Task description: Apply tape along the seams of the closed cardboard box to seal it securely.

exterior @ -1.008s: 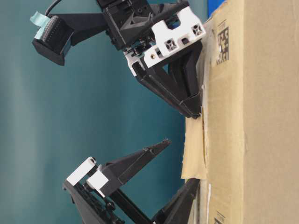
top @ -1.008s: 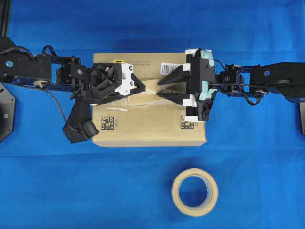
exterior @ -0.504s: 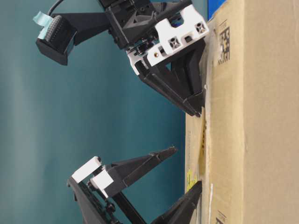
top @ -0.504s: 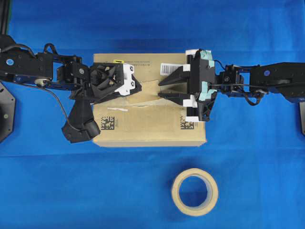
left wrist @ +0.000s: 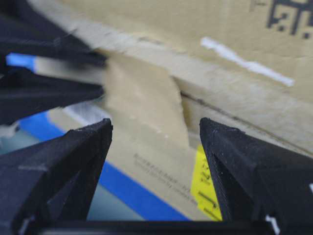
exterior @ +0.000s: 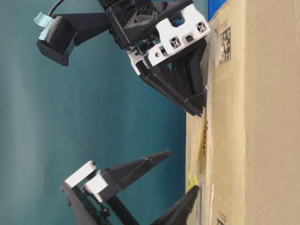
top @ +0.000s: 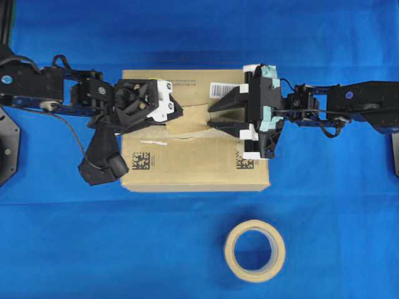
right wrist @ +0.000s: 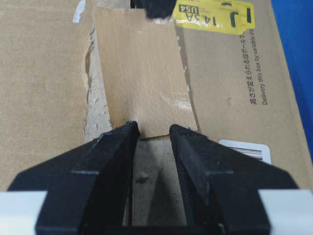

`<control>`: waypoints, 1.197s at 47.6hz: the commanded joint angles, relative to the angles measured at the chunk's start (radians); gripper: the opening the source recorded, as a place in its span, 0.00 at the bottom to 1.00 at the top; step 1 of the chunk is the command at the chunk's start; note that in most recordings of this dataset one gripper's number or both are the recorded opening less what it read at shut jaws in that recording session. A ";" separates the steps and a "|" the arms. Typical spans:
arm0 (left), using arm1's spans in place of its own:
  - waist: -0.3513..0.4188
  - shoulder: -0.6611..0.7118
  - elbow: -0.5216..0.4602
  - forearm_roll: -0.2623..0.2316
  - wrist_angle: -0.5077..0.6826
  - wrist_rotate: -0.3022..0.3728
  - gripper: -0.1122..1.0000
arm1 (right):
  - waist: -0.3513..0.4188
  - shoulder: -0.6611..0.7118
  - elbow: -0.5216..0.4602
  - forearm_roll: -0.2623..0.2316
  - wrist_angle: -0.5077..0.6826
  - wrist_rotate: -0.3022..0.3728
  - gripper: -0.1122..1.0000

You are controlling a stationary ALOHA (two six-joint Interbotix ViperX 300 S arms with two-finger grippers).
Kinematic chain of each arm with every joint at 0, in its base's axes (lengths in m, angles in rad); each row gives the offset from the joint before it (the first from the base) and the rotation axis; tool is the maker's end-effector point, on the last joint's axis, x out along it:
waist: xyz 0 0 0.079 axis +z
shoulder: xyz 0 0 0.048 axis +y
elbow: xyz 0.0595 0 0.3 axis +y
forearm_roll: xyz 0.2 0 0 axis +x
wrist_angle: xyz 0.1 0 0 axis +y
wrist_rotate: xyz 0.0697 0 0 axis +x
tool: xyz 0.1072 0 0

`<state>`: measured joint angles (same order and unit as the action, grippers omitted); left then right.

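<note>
The brown cardboard box (top: 199,162) lies closed, with a yellow sticker (right wrist: 212,17) near its far edge. A tan piece of tape (top: 190,122) lies flat across its middle, over the seam (left wrist: 230,119), and also shows in the right wrist view as tape (right wrist: 142,73). My right gripper (top: 210,117) is open, its fingertips (right wrist: 127,132) resting on the tape's near end. The left gripper (top: 177,118) is open too. It hovers just off the tape's other end, with nothing between its fingers (left wrist: 100,134). From table level, the tape (exterior: 205,140) hugs the box top.
A beige tape roll (top: 254,250) lies on the blue cloth (top: 75,249) in front of the box. A white barcode label (top: 219,88) and two black square codes (top: 244,160) mark the box top. Worn greyish strips (right wrist: 98,103) run along the seam.
The tape stood up off the box a second ago and now lies flat on it. My left gripper has drawn back slightly to the left. The right gripper has stayed put.
</note>
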<state>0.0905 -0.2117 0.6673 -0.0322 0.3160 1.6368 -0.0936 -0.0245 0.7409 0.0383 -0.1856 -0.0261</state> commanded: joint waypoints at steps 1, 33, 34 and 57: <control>0.006 -0.060 0.009 -0.002 -0.052 -0.021 0.72 | 0.008 -0.037 -0.009 0.002 0.020 -0.003 0.48; -0.037 -0.158 0.124 -0.006 -0.400 -0.776 0.14 | -0.026 -0.156 -0.032 -0.008 -0.130 -0.017 0.33; -0.038 -0.153 0.124 -0.006 -0.408 -0.808 0.11 | -0.028 -0.153 -0.035 -0.008 -0.135 -0.017 0.28; -0.043 -0.003 0.130 -0.008 -0.566 -1.124 0.10 | -0.025 0.041 -0.155 -0.008 -0.147 -0.012 0.09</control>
<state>0.0506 -0.2286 0.8053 -0.0368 -0.2347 0.5277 -0.1227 0.0031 0.6243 0.0307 -0.3237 -0.0430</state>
